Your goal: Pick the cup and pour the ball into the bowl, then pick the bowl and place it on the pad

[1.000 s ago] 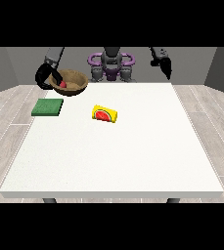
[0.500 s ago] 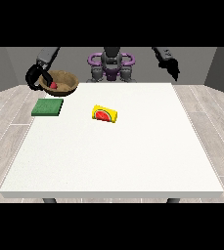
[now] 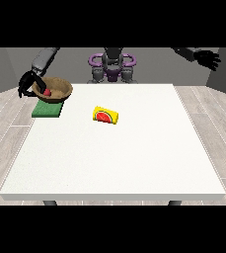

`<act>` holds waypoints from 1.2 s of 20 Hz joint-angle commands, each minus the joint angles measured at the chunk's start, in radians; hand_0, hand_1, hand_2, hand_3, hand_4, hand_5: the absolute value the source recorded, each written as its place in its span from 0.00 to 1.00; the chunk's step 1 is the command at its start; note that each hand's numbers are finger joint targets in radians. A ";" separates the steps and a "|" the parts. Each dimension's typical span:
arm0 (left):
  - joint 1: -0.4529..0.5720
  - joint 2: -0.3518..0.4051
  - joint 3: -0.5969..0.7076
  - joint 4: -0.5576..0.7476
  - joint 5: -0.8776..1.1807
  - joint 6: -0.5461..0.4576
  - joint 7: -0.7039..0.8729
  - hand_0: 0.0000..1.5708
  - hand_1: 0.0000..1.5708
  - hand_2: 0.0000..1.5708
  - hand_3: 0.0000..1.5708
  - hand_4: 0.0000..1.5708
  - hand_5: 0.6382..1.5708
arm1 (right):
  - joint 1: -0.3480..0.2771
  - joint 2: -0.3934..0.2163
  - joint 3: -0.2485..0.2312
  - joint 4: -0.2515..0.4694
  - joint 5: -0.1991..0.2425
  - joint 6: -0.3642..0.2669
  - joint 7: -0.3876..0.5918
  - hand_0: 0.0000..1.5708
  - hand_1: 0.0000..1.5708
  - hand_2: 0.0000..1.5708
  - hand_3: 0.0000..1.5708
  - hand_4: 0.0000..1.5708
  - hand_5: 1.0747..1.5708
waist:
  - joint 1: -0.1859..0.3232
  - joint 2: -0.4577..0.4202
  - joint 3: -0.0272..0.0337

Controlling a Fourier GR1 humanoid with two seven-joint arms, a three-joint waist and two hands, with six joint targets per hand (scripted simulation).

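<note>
A brown bowl (image 3: pixel 55 89) with a red ball (image 3: pixel 47 92) inside sits over the far edge of the green pad (image 3: pixel 46 109) at the table's far left. The hand at the view's left (image 3: pixel 27 82) curls round the bowl's left rim. Whether the bowl rests on the pad or hangs just above it I cannot tell. A yellow cup (image 3: pixel 105 115) with a red watermelon print lies on its side near the table's middle. The hand at the view's right (image 3: pixel 208 60) is raised beyond the table's far right corner, fingers spread, holding nothing.
The white table (image 3: pixel 119 163) stretches wide towards the camera. The robot's torso (image 3: pixel 112 66) stands behind the far edge. Wooden floor surrounds the table.
The hand at the view's left has carried the bowl leftward and down towards the pad's far edge. The hand at the view's right has swung farther outward to the right.
</note>
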 commanded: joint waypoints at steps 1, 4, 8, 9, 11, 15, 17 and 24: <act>-0.012 0.112 0.097 0.140 0.064 -0.119 -0.071 0.00 0.00 0.00 0.00 0.79 1.00 | -0.032 0.025 -0.007 -0.035 -0.015 -0.020 0.006 1.00 1.00 1.00 0.00 0.50 0.99 | -0.016 0.047 -0.0011; -0.023 0.162 0.125 0.197 0.056 -0.138 -0.123 0.00 0.00 0.00 0.00 0.77 0.99 | -0.036 0.011 -0.011 -0.028 -0.008 -0.020 -0.023 1.00 1.00 1.00 0.00 0.48 0.99 | -0.025 0.080 -0.0009; -0.002 0.188 0.127 0.164 0.078 -0.181 -0.102 0.00 0.00 0.00 0.00 0.76 0.99 | -0.022 -0.064 -0.107 0.053 -0.052 -0.050 -0.015 1.00 1.00 1.00 0.45 0.00 0.98 | -0.003 0.088 0.0001; -0.005 0.141 0.100 0.103 0.070 -0.136 -0.074 0.00 0.00 0.00 0.00 0.76 0.98 | -0.019 -0.109 -0.088 0.090 -0.001 -0.071 -0.043 0.99 0.99 1.00 0.66 0.00 0.98 | 0.021 0.097 0.0010; -0.019 0.147 0.110 0.137 0.061 -0.132 -0.125 0.00 0.00 0.00 0.00 0.75 0.98 | -0.069 -0.099 -0.093 0.106 -0.024 -0.048 -0.004 0.69 0.69 0.78 0.74 0.00 0.90 | 0.016 0.127 0.0001; -0.012 0.131 0.095 0.086 0.074 -0.119 -0.075 0.00 0.00 0.00 0.00 0.75 0.98 | -0.058 -0.068 -0.092 0.164 -0.041 0.015 -0.070 0.20 0.20 0.31 0.46 0.00 0.85 | 0.013 0.108 0.0006; -0.026 0.150 0.110 0.122 0.074 -0.127 -0.102 0.00 0.00 0.00 0.00 0.75 0.98 | -0.092 -0.084 -0.100 0.156 -0.056 0.042 -0.066 0.00 0.00 0.23 0.28 0.00 0.68 | 0.008 0.129 0.0003; -0.009 -0.073 -0.093 -0.069 0.005 0.012 0.106 0.00 0.00 0.00 0.00 0.57 0.99 | -0.124 -0.086 -0.025 0.166 0.002 0.057 0.083 0.00 0.00 0.00 0.00 0.00 0.57 | 0.006 -0.130 0.0003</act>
